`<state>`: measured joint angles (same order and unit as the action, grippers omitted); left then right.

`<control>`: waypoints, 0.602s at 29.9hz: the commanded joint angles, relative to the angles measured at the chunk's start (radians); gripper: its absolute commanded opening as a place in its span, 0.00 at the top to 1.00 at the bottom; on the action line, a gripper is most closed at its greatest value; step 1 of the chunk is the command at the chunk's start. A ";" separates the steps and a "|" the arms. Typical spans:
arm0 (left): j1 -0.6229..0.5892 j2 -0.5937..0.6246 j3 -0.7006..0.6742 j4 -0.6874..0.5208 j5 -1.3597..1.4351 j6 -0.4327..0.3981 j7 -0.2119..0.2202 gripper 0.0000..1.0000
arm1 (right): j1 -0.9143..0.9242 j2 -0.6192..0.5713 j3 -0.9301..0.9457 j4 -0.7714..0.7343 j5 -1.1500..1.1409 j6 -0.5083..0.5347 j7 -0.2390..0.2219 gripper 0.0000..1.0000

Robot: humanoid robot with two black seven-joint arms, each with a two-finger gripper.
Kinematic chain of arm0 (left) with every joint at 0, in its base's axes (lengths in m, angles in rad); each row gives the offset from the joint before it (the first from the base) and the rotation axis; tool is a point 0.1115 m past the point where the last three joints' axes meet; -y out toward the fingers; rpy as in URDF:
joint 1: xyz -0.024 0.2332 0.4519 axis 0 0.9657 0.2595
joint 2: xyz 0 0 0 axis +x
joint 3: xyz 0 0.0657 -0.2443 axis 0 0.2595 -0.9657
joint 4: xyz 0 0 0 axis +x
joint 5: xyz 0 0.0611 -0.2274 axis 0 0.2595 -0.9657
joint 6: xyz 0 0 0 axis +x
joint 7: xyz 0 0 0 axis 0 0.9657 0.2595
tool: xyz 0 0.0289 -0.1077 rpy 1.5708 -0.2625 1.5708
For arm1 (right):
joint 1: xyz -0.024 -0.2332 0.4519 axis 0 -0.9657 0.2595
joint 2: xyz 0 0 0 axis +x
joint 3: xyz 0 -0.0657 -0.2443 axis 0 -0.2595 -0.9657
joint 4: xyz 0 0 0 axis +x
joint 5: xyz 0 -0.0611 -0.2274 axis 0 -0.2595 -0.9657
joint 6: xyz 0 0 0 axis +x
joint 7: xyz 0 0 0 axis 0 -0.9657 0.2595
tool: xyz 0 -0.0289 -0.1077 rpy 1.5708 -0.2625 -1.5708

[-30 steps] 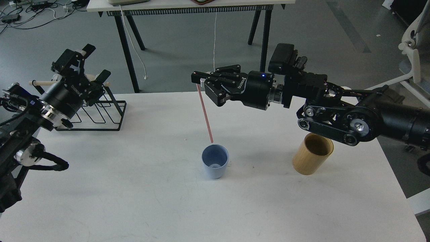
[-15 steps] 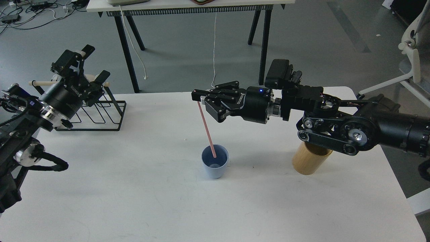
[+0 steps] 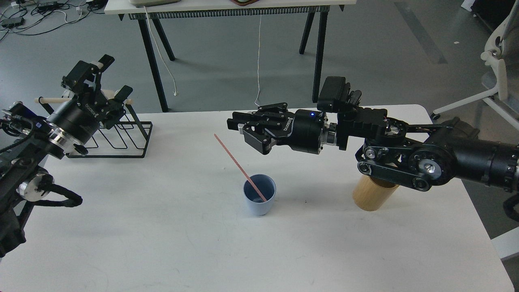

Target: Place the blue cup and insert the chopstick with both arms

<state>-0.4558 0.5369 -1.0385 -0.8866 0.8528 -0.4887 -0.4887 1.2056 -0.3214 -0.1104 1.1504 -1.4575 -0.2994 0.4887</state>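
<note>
The pale-blue cup [image 3: 258, 207] stands upright near the middle of the white table [image 3: 162, 235]. The pink chopstick [image 3: 237, 160] rests inside it, its lower end in the cup, its top leaning up and to the left over the rim. My right gripper [image 3: 239, 131] hovers above and just behind the cup, fingers spread, holding nothing and clear of the stick. My left gripper [image 3: 116, 76] is open and empty at the far left, raised above the wire rack.
A black wire rack [image 3: 121, 140] with a pale wooden rod [image 3: 48, 99] stands at the table's back left. A tan wooden cylinder [image 3: 369, 198] stands to the right of the cup, partly under my right arm. Another table's legs stand behind.
My right gripper lowered the chopstick into the cup, then let go. The stick has tipped over to lean left against the rim. The left arm has not moved.
</note>
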 commanded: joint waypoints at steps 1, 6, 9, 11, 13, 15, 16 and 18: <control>-0.001 0.000 0.000 0.000 0.000 0.000 0.000 0.01 | -0.003 0.001 0.015 0.009 0.016 -0.004 0.000 0.34; -0.001 0.000 0.000 0.000 -0.001 0.000 0.000 0.01 | -0.003 -0.013 0.078 0.014 0.095 -0.004 0.000 0.18; -0.003 0.000 0.000 0.000 0.000 0.000 0.000 0.01 | -0.003 -0.048 0.113 0.020 0.209 -0.003 0.000 0.13; -0.004 0.000 0.000 0.000 -0.001 0.000 0.000 0.01 | -0.008 -0.077 0.138 0.026 0.261 -0.003 0.000 0.11; -0.004 0.000 0.000 -0.002 -0.001 0.000 0.000 0.01 | -0.026 -0.111 0.176 0.026 0.301 -0.003 0.000 0.10; -0.004 0.000 0.000 -0.003 -0.001 0.000 0.000 0.01 | -0.058 -0.148 0.227 0.029 0.347 0.000 0.000 0.08; -0.006 0.000 0.000 -0.003 -0.001 0.000 0.000 0.01 | -0.081 -0.168 0.257 0.031 0.373 0.003 0.000 0.08; -0.006 -0.002 -0.002 -0.003 -0.001 0.000 0.000 0.01 | -0.130 -0.206 0.323 0.041 0.428 0.009 0.000 0.08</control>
<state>-0.4609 0.5369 -1.0385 -0.8893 0.8514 -0.4887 -0.4887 1.1335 -0.4778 0.1284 1.1803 -1.1019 -0.2975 0.4886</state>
